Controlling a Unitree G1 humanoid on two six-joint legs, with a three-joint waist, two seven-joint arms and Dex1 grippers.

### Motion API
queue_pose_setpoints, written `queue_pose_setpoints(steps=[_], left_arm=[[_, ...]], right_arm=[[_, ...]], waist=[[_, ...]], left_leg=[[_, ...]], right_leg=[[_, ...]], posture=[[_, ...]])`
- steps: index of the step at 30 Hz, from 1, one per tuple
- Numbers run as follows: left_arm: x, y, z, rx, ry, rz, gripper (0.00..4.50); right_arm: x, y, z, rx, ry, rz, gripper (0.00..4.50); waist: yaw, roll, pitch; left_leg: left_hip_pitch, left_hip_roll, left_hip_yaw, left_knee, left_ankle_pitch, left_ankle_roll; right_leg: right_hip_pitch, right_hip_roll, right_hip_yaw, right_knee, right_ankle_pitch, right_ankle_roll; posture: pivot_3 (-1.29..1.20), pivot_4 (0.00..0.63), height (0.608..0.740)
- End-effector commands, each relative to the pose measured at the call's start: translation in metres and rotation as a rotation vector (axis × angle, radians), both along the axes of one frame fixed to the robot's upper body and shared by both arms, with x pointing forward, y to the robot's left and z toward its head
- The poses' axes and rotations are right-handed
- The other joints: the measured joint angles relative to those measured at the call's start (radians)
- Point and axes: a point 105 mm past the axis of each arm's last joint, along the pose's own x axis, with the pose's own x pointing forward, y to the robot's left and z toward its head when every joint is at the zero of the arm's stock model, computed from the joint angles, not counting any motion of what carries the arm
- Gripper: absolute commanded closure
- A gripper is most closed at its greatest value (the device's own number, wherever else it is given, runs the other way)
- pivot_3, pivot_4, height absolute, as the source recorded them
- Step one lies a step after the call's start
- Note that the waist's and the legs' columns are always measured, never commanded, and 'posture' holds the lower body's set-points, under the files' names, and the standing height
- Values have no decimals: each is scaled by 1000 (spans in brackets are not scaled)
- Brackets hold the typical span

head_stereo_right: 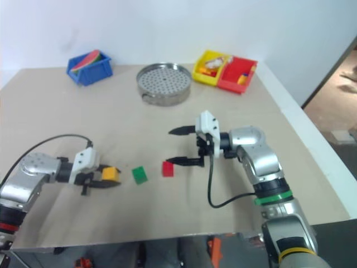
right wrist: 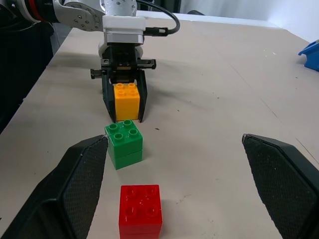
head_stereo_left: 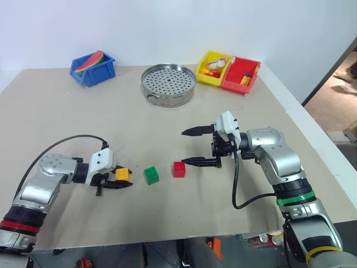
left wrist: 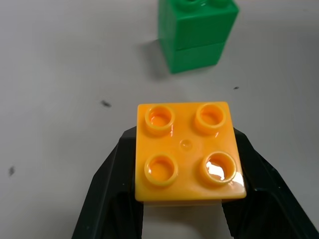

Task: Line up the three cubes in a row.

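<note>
Orange-yellow cube [left wrist: 189, 152] between left tool's [head_stereo_left: 118, 180] fingers [left wrist: 107, 191].

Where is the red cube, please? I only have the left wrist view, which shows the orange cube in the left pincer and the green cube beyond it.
Observer: The red cube sits to the robot's right of the green cube, with a gap between them.
Operator: Is the right pincer near it?
Observer: Yes, the right pincer hovers open beside the red cube and holds nothing.
Operator: Do the cubes line up?
Observer: Nearly. The orange cube, green and red run roughly in one row from left to right.
</note>
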Motion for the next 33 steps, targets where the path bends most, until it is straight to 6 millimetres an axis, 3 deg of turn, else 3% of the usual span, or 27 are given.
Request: queue_pose_setpoints(steps=[1, 20, 31, 33], left_arm=[[-7, -12, 5, -9, 5, -77, 3134], [-8, 20, 13, 54, -9, -8, 3134], [-13, 15, -1, 99, 11, -52, 3134], [-8, 18, -4, 128, -4, -33, 2103]], right_arm=[[-2, 0, 12, 15, -58, 5, 0], [-6, -5, 6, -7, -62, -4, 0], [-5, -3, 4, -16, -70, 7, 0], [-5, -3, 4, -16, -70, 7, 0]], waist=[[0, 0, 0], [-3, 0, 0], [-3, 0, 0], [-3, 0, 0]], left_leg=[[0, 0, 0, 0, 0, 0], [1, 2, -1, 0, 0, 0], [1, 2, 0, 0, 0, 0], [1, 2, 0, 0, 0, 0]], right_leg=[[0, 0, 0, 0, 0, 0], [0, 2, -1, 1, 0, 0], [0, 2, 0, 1, 0, -1], [0, 2, 0, 1, 0, -1]], posture=[[0, 150, 740], [0, 150, 740], [0, 150, 740], [0, 150, 740]])
